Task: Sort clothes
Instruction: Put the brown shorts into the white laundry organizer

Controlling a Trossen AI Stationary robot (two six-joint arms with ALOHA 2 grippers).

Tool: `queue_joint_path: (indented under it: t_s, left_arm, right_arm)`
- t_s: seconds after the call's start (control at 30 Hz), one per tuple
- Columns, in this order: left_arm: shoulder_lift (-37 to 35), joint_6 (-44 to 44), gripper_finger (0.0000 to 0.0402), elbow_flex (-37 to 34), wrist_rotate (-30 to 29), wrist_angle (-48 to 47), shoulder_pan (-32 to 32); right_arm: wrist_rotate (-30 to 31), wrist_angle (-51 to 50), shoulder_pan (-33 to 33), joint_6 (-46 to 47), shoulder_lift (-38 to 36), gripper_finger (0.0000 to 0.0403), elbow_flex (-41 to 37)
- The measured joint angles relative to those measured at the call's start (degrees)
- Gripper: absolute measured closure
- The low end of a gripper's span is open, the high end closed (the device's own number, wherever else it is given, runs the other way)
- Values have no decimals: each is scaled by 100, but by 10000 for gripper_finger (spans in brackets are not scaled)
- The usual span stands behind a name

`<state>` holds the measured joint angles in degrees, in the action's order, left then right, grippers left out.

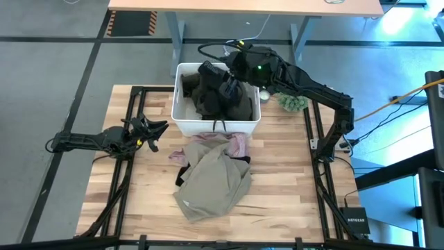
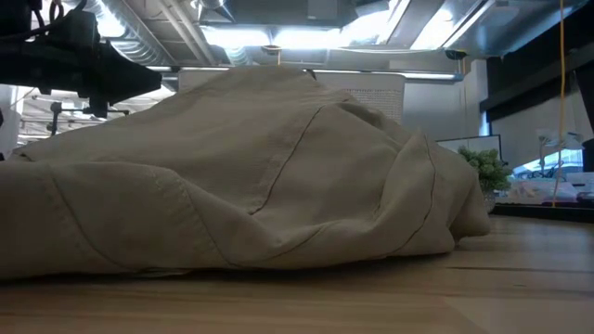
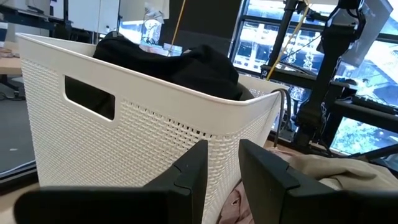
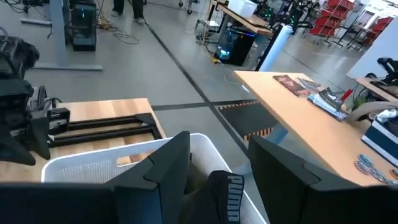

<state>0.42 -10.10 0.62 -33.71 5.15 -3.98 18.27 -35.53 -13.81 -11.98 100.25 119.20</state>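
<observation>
The right gripper (image 1: 225, 87) hangs over the white tub (image 1: 182, 119) at the far middle of the bench (image 1: 284, 173), its jaws spread apart with a black garment (image 4: 225, 190) lying in the tub just below them; whether they touch the cloth I cannot tell. The tub is already heaped with black clothes (image 1: 215, 97), which rise above its rim (image 3: 155, 84) in the left wrist view. The left gripper (image 1: 154, 130) waits low over the bench just to the left of the tub, jaws parted and holding nothing, pointed at the tub's perforated wall. In front of the tub a large olive-green garment (image 1: 214, 182) lies crumpled on the bench, filling nearly the whole low view (image 2: 241, 176). A mottled pink garment (image 1: 220, 142) peeks out from under its far edge, right against the tub's near wall, and a bit of black fabric (image 1: 182, 175) shows at its left edge. A small green plant (image 1: 292, 102) stands just to the right of the tub, under the right arm.
</observation>
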Motion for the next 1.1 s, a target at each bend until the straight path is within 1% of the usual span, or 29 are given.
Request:
queue_joint_path:
  t_s: [0.13, 0.3, 0.37, 0.6, 0.73, 0.83, 0.9, 1.0, 1.1]
  left_arm:
    - [0, 21, 315, 0, 0, 21, 1]
    - [1, 21, 315, 0, 0, 20, 1]
    - [1, 6, 315, 0, 0, -6, 0]
    - [0, -25, 315, -1, 0, -11, 0]
    - [-2, -94, 315, -1, 0, -7, 1]
    - [0, -117, 315, -1, 0, 3, 0]
    - [-1, -123, 315, 0, 0, -4, 1]
    - [1, -121, 315, 0, 0, 0, -1]
    - [-1, -117, 315, 0, 0, -2, 0]
  right_arm:
    - [-14, -395, 152, 143, 0, 221, 0]
    - [-594, -993, 526, 146, -15, 221, 0]
    - [-729, -1245, 775, 157, -28, 221, 0]
    - [-744, -2333, 1881, 283, -66, 221, -1]
    - [-742, -2674, 2509, 514, -66, 221, -4]
    - [-739, -2785, 2922, 646, -66, 221, -24]
    - [-633, -2664, 3159, 763, -78, 221, -195]
    - [-452, -2674, 3452, 753, -67, 221, -540]
    - [-435, -2436, 3610, 744, -66, 221, -1019]
